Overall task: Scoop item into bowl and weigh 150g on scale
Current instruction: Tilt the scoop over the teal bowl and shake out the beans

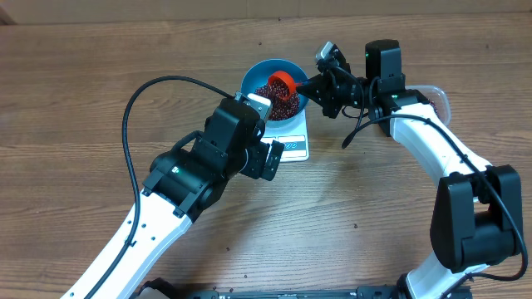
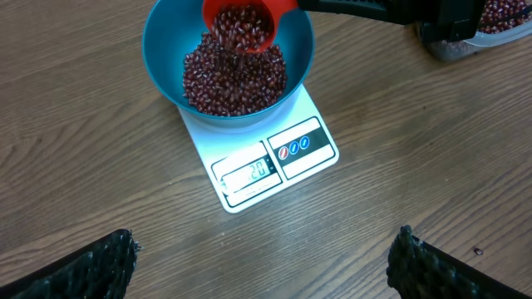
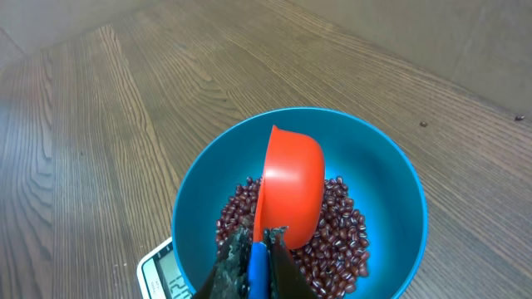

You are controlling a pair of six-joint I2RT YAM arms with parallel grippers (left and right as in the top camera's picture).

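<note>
With right tool (image 3: 256,247) tight on the scoop (image 3: 293,187) and left tool (image 2: 262,249) wide, empty, tip slowly, trickling beans (image 2: 237,83) into bowl (image 2: 164,50), watching the scale (image 2: 309,151) display.

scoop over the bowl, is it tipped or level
tipped: the scoop leans mouth-down over the bowl, with beans spilling from it onto the pile inside

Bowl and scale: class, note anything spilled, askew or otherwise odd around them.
Nothing stands out. The blue bowl sits on the white scale, the beans lie inside it, and the orange-red scoop tips over it. No spill shows beside the scale.
</note>
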